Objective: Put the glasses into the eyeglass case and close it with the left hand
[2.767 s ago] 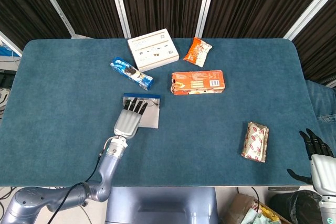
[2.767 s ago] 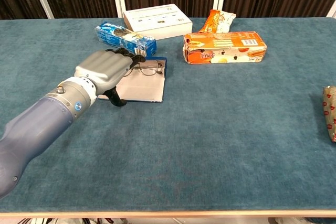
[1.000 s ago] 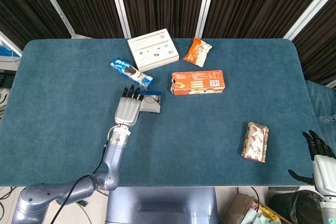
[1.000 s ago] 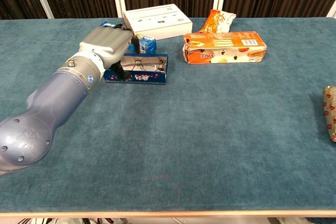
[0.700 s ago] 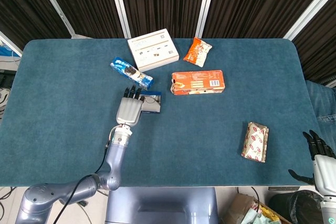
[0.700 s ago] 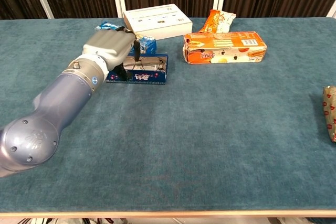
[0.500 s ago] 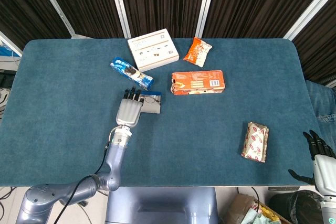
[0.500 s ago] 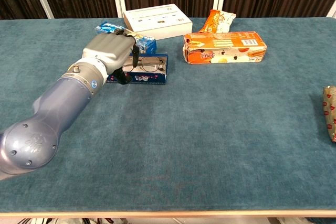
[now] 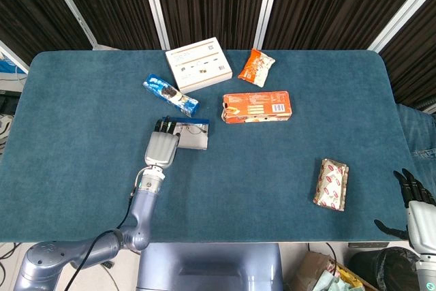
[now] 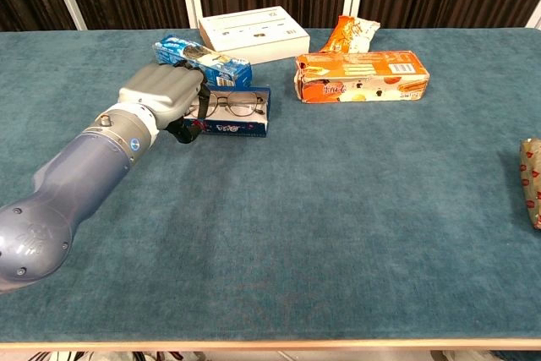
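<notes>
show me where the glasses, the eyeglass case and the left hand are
glasses (image 10: 232,106), chest view, on the nearer lens.
eyeglass case (image 10: 241,126), chest view, on its blue front wall.
left hand (image 10: 161,95), chest view, on the grey back of the hand.

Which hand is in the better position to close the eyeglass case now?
The left hand: it is already at the eyeglass case, where the glasses lie. The right hand hangs beyond the table edge, far away.
</notes>
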### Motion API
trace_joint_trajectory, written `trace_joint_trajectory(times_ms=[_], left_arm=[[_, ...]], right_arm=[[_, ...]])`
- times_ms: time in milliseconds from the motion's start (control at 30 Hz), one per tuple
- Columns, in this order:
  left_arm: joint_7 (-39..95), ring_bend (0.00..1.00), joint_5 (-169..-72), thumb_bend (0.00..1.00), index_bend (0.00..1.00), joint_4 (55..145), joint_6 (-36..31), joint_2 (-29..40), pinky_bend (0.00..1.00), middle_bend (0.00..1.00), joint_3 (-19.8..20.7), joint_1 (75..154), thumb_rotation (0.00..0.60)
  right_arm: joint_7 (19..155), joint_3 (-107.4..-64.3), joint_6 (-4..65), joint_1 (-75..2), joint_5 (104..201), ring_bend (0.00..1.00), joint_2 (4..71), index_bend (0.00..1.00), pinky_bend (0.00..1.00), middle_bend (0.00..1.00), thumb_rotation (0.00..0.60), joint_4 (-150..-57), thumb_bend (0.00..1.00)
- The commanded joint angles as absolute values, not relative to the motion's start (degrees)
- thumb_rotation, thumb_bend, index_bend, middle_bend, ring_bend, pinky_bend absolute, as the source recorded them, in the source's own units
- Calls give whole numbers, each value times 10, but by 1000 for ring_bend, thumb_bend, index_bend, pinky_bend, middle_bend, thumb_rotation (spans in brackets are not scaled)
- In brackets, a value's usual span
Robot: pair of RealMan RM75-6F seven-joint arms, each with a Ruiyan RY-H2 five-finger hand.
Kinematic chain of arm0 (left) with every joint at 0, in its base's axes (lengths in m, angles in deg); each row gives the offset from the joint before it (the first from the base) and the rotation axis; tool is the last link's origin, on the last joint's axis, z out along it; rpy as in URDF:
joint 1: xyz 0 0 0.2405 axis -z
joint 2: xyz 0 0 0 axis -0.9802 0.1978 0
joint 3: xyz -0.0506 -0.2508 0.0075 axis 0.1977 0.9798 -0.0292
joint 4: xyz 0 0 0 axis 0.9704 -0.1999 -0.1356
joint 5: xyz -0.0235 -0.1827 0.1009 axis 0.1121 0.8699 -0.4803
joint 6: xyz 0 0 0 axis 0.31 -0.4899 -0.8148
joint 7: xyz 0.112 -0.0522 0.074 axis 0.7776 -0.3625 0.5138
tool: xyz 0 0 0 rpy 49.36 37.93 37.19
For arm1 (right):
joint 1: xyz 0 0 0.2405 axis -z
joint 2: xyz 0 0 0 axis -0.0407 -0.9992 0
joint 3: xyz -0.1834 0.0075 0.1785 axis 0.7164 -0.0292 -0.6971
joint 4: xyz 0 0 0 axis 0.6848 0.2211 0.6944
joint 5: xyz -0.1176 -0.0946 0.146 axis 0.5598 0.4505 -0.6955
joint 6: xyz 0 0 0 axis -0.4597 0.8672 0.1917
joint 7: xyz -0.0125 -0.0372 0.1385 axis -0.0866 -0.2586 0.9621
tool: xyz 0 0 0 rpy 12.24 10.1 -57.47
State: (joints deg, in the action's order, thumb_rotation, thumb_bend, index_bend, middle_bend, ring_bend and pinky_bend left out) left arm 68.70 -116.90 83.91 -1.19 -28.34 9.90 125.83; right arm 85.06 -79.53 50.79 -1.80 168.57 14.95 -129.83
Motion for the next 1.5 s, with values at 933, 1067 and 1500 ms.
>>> trace_joint_trajectory(times_ms=[933,1067,1500], left_arm=[[738,7,-1119,443,576,1029,-25,-167,102,129,58,1189,600],[740,7,-1121,443,576,1063,-39,-148,101,129,56,1183,600],[761,7,-1100,442,576,1079,-42,-145,99,129,72,1205,600]], right_arm=[[849,-796,503,-19,1681,103,149,66,161,14,600,-1303,157],[848,-796,502,-20,1680,103,149,66,161,15,600,-1303,158],[846,-796,501,-20,1676,103,150,66,161,14,600,-1304,157]])
